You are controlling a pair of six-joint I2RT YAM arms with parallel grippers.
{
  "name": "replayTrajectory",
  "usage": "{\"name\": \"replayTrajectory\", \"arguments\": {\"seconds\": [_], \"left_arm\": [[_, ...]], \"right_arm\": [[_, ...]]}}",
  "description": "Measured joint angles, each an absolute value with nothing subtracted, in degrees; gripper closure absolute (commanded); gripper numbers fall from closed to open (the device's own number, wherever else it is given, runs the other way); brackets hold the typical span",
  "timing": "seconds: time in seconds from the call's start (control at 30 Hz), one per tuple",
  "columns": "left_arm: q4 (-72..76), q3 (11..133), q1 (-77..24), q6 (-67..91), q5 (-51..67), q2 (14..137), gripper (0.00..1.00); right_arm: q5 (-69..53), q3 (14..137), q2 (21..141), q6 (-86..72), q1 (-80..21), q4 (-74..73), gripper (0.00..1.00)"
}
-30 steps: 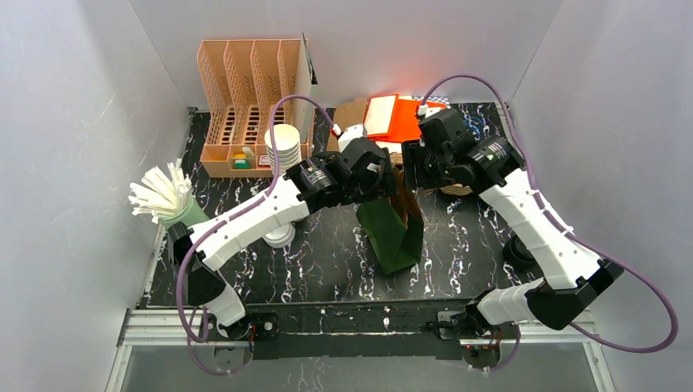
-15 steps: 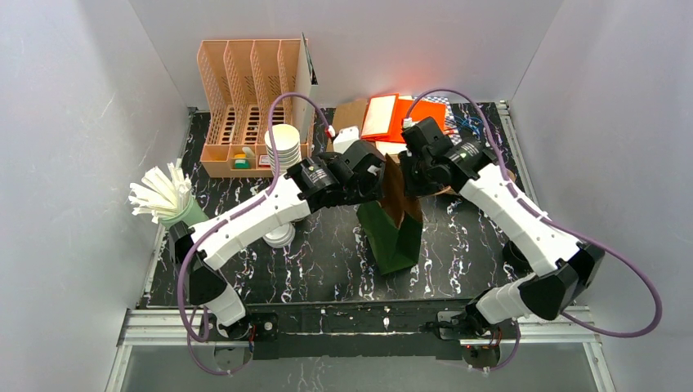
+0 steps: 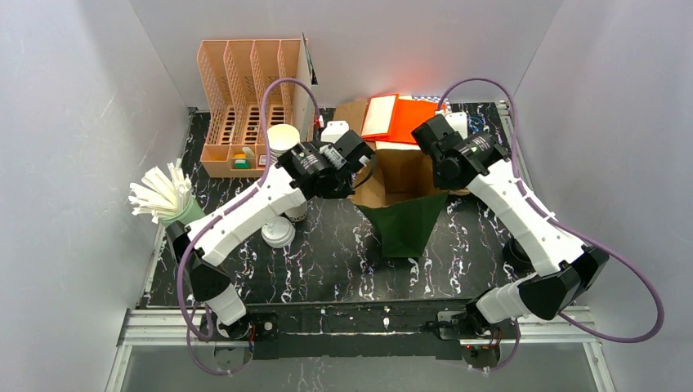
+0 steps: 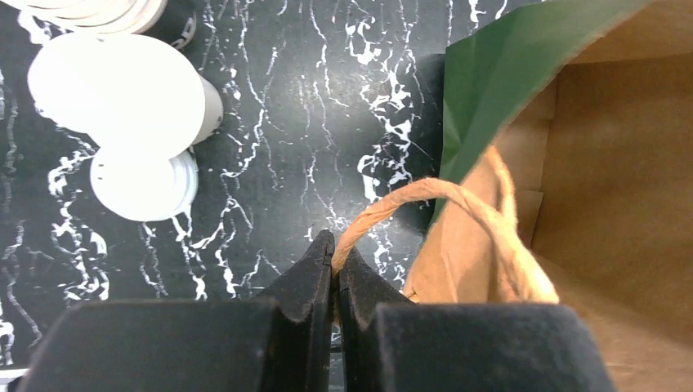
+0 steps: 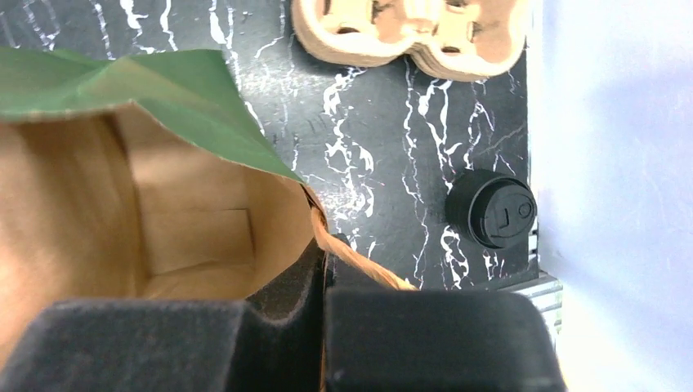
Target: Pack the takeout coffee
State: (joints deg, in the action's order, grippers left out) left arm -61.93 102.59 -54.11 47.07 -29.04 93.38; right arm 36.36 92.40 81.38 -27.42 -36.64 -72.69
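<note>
A green paper bag (image 3: 404,229) with a brown inside stands at the table's middle, its mouth spread wide. My left gripper (image 4: 335,245) (image 3: 357,173) is shut on the bag's left twine handle (image 4: 409,196). My right gripper (image 5: 325,253) (image 3: 441,181) is shut on the opposite twine handle (image 5: 359,261). The takeout coffee (image 4: 118,94), a white paper cup seen from above, stands on the table left of the bag. In the top view my left arm covers most of it. The bag's inside shows nothing in it.
A loose white lid (image 4: 143,184) (image 3: 278,234) lies beside the cup. A stack of white cups (image 3: 283,139) stands by the peach organizer (image 3: 249,90). Straws in a green holder (image 3: 163,196) are far left. Cardboard carriers (image 5: 409,28) and a black round lid (image 5: 490,208) lie right of the bag.
Both grippers have shut on the bag's handles and moved apart. The bag's mouth, narrow before, is now pulled wide open.
</note>
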Motion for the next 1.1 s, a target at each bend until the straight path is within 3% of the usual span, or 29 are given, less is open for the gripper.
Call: {"name": "replayTrajectory", "arguments": {"seconds": [0.07, 0.13, 0.33, 0.53, 0.6, 0.7, 0.77, 0.87, 1.1], "left_arm": [[-64.3, 105.0, -53.8, 45.5, -29.4, 94.2, 1.0], [-65.0, 108.1, -53.8, 43.8, -29.3, 95.3, 1.0], [-60.1, 108.8, -53.5, 41.6, -23.7, 95.5, 0.97], [-51.2, 105.7, -53.4, 45.0, -14.9, 95.4, 0.91], [-49.7, 105.4, -53.4, 45.7, -12.9, 95.4, 0.74], [-48.6, 105.5, -53.4, 46.2, -11.5, 95.4, 0.39], [-48.4, 105.4, -53.4, 46.1, -11.2, 95.4, 0.28], [-48.1, 105.5, -53.4, 46.1, -11.0, 95.4, 0.22], [-47.9, 107.4, -53.3, 45.4, -9.1, 96.7, 0.24]], "right_arm": [[37.5, 92.4, 81.2, -28.5, -35.6, -73.5, 0.82], [37.5, 92.4, 81.2, -28.8, -35.1, -73.6, 0.63], [29.7, 93.6, 81.1, -25.4, -34.4, -73.0, 0.38], [18.1, 100.2, 80.5, -24.0, -34.2, -70.9, 0.35], [15.0, 102.6, 80.5, -23.7, -34.2, -70.4, 0.34], [11.9, 104.6, 80.5, -23.6, -34.2, -70.3, 0.34], [11.0, 104.8, 80.5, -23.7, -34.2, -70.4, 0.34], [10.5, 104.8, 80.6, -23.8, -34.2, -70.8, 0.34], [8.3, 107.4, 80.7, -23.8, -34.2, -72.1, 0.38]]}}
